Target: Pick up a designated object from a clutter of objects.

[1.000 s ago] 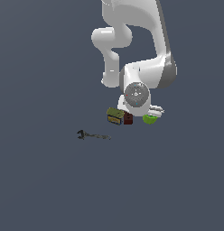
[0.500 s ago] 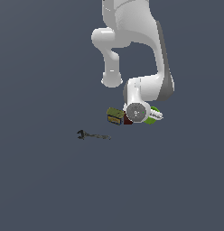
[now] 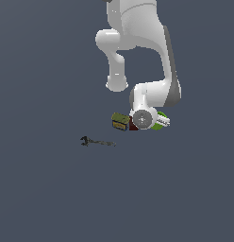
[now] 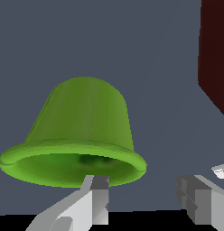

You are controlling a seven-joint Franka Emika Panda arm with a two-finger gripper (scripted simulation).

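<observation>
The lime-green cup (image 4: pixel 82 131) stands upright, its thick rim facing the wrist camera. My gripper (image 4: pixel 145 198) is open right at the cup. One finger (image 4: pixel 98 196) overlaps the rim's lower edge, and the other finger (image 4: pixel 197 200) stands off to the side. In the exterior view only a green sliver of the cup (image 3: pixel 158 125) shows behind my hand, and the gripper (image 3: pixel 163 121) is low over it. The dark red-brown block (image 3: pixel 133 125) and the olive-yellow box (image 3: pixel 120 122) sit beside the cup on the exterior view's left.
The thin dark grey wrench (image 3: pixel 97 142) lies apart on the grey floor, further to the exterior view's left. The dark red-brown block's side (image 4: pixel 215 54) stands close to the gripper in the wrist view.
The arm has lowered and the hand has come down close to the green cup. The objects have not moved.
</observation>
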